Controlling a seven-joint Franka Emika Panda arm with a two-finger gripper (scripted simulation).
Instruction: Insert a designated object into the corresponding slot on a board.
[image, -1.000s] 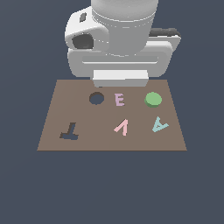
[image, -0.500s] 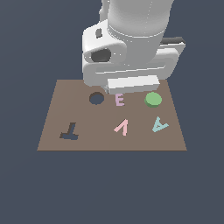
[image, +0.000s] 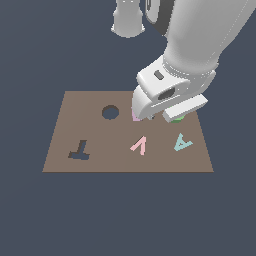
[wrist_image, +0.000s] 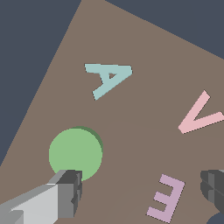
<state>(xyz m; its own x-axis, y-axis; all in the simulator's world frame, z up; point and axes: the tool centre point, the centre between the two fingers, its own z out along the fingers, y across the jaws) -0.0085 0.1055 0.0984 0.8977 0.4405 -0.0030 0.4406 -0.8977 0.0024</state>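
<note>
The green disc (wrist_image: 75, 153) lies flat on the brown board (image: 105, 160); in the exterior view only its edge (image: 178, 120) shows under my hand. My gripper (wrist_image: 142, 190) is open and empty, low over the board. One finger (wrist_image: 65, 192) is at the disc's edge and the other finger (wrist_image: 214, 186) is far across, with the purple E (wrist_image: 166, 197) between them. The disc is not between the fingers. The round slot (image: 110, 112) is open, toward the exterior view's left of my hand (image: 167, 97).
A pink V (image: 140, 145) and a teal A (image: 183, 143) lie on the board's near side. A dark T-shaped cut-out (image: 80, 150) is at the near left. The arm hides the board's far right part.
The hand has come down toward the board and shifted to the exterior view's right, now covering most of the green disc and the E. The pieces have not moved.
</note>
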